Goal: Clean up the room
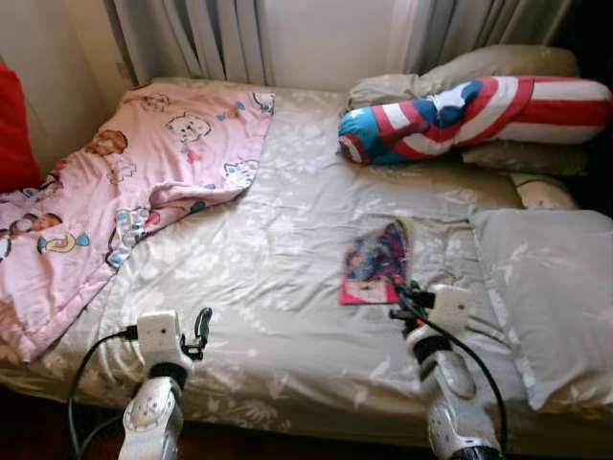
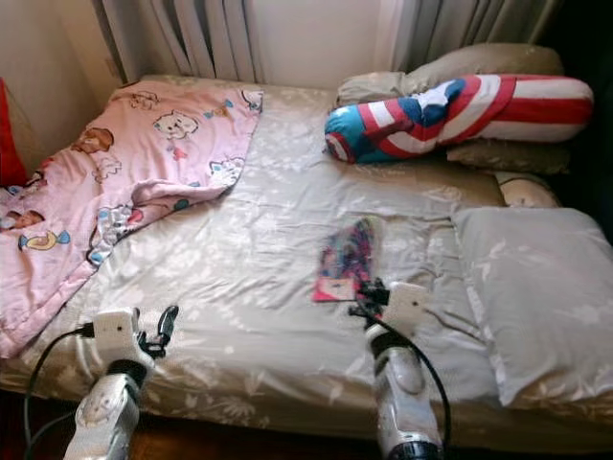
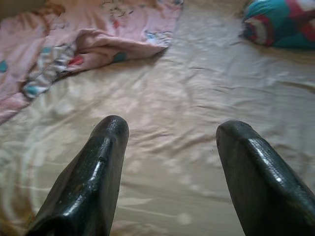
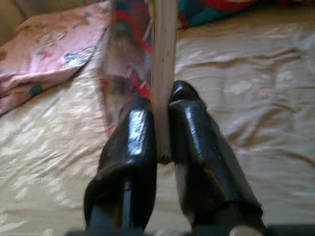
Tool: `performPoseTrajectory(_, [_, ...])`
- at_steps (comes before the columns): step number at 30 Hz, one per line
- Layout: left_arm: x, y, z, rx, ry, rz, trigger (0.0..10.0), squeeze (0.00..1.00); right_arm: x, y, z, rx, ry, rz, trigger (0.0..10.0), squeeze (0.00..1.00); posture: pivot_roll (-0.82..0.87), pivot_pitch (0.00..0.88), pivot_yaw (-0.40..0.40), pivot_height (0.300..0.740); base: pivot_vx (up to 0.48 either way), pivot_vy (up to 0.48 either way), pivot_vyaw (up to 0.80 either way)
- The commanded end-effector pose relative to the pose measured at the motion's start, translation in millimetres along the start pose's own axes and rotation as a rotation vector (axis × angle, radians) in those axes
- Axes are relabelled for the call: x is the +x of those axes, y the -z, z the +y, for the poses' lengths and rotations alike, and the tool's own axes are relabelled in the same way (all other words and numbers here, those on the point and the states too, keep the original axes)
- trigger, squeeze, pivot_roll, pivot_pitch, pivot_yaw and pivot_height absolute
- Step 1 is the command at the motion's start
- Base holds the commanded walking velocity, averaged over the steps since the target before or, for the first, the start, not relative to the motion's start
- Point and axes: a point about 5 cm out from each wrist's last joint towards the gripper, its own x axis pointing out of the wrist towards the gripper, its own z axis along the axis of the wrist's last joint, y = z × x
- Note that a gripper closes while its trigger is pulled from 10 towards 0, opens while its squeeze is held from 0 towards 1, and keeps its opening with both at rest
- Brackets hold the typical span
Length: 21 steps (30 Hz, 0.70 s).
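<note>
**A:** Right gripper [image 4: 162, 115] has its jaws clamped on the near edge of the book [image 1: 375, 261], which is held up above the bed [image 1: 287, 287] near the grey pillow [image 1: 546, 287], on the side toward the pink blanket [image 1: 144, 182].

**B:** And a thin book at that. How will it handle?

**A:** Light, I'd say, with a glossy cover that looks slippery. Pinched by one edge, the far end may droop or the pages fan open.

**B:** Better hold?

**A:** Deeper along the spine, where it's stiffest, would be my guess.

**B:** And the other arm?

**A:** Left gripper [image 3: 170, 147] hovers over bare sheet, between the book and the blanket, jaws apart and holding nothing. The striped bolster [image 1: 479, 115] lies well beyond the book.
</note>
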Motion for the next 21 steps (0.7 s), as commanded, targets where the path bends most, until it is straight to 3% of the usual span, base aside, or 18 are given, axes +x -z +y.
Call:
performPoseTrajectory(1, [-1.1, 3.6, -6.2, -0.001, 0.018, 0.012, 10.0, 0.0, -2.2, -7.6, -12.7, -0.004, 0.043, -0.04, 10.0, 0.0, 0.02, 0.086, -0.052, 0.74, 0.0, 0.0, 0.0])
performPoseTrajectory(19, [-3.2, 4.3, -3.3, -0.015, 0.02, 0.016, 10.0, 0.0, -2.6, -6.5, -17.9, 0.008, 0.087, -0.033, 10.0, 0.0, 0.02, 0.101, -0.051, 0.74, 0.0, 0.0, 0.0])
performPoseTrajectory(21, [-3.4, 4.5, -3.1, -0.015, 0.019, 0.017, 10.0, 0.0, -2.4, -4.2, -18.4, 0.0, 0.09, -0.01, 10.0, 0.0, 0.02, 0.103, -0.05, 0.74, 0.0, 0.0, -0.6])
